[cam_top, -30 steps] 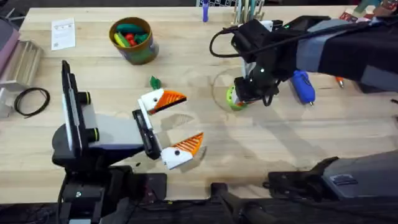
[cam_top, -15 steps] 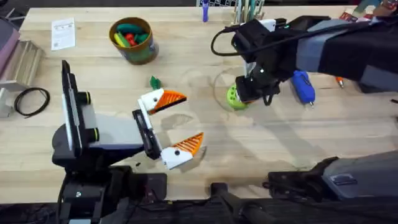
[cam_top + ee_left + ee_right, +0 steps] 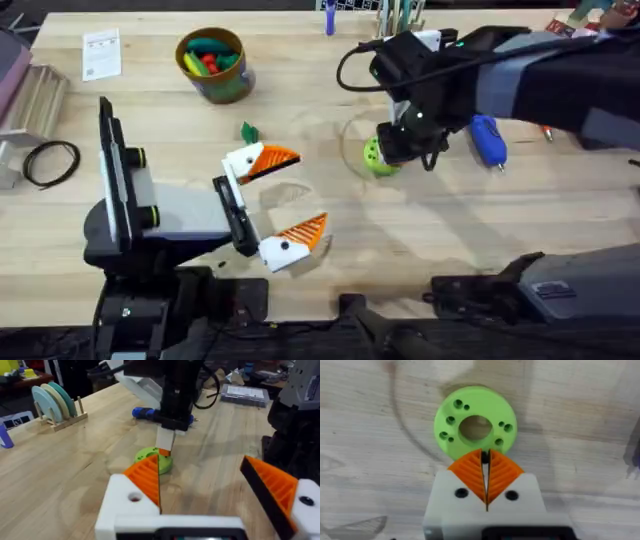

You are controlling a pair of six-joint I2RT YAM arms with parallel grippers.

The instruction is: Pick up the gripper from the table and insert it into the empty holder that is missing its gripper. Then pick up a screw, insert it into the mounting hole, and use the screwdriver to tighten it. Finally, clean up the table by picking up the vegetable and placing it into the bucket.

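1. Overhead: I am judging that we are working the screw step, since both left jaws are already wearing orange pads (image 3: 278,158). The left gripper (image 3: 306,192) is lying low over the table (image 3: 480,220) with its fingers spread wide. The right arm is reaching in from its side, wrist bent steeply down, and is putting the right gripper (image 3: 388,150) onto the lime disc (image 3: 376,156). The screwdriver (image 3: 487,138) is lying just behind that wrist. The vegetable (image 3: 249,131) is resting just beyond the left fingertips, and the bucket (image 3: 213,65) is standing well past it.

2. Left wrist: I am looking out between my own spread fingers. The holder (image 3: 125,505) on one side is showing its open mounting hole (image 3: 134,496) right behind its pad. Straight ahead of the fingertips, the right gripper is coming down vertically on the far rim of the disc (image 3: 149,455), with the screwdriver (image 3: 145,412) farther on.

3. Right wrist: the two pads (image 3: 470,472) are pressed together, tips meeting right at the disc's (image 3: 490,402) edge. I cannot tell whether a screw is pinched between them. Next I am expecting to need a straight lift, then a carry across to the hole in the holder, keeping the tips shut and the wrist level so that nothing slips out.
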